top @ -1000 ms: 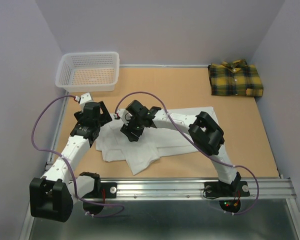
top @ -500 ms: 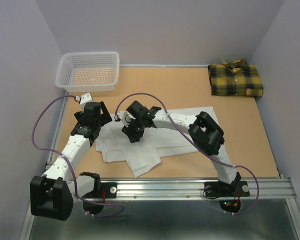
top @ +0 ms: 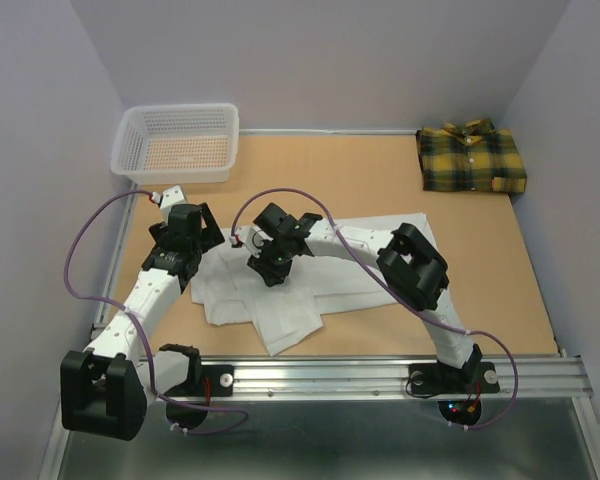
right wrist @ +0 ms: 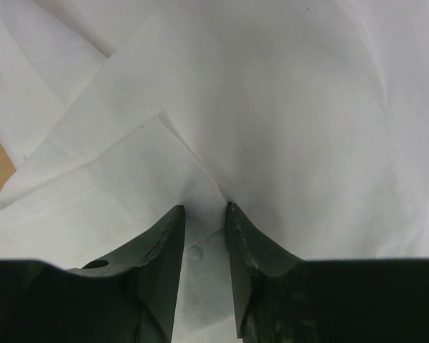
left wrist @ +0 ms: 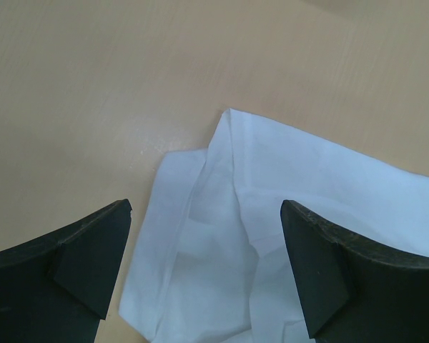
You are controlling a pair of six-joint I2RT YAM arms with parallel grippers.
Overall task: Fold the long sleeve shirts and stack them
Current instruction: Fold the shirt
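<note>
Lying where, Ben, that white shirt [top: 285,320]?

On the brown table [top: 360,185], Ann. It is spread out and a bit crumpled, with parts folded over each other. Both arms reach over it.

What does the right claw [right wrist: 204,211] do?

It is down on the middle of the white shirt. Its two fingers [right wrist: 164,243] are close together, and they are still closing on the white cloth, with a gap between their tips. Creases run out from that spot. A small round thing like a button [right wrist: 195,251] sits between the fingers, just behind the tips.

And the left claw [left wrist: 204,214]?

It is over the left edge of the white shirt. Its two black tips are wide apart and hold nothing. Under it I see a folded corner of the cloth, and bare table past that corner.

Do the two claws touch?

No. They are near each other, but apart.

Where is the other shirt?

The yellow and dark green plaid shirt [top: 472,158] lies folded, well apart from the white shirt, past its far right corner. Its collar points away from the white shirt.

Anything else?

A white basket [top: 170,170] full of little holes stands past the far left side of the white shirt, not touching it.
</note>
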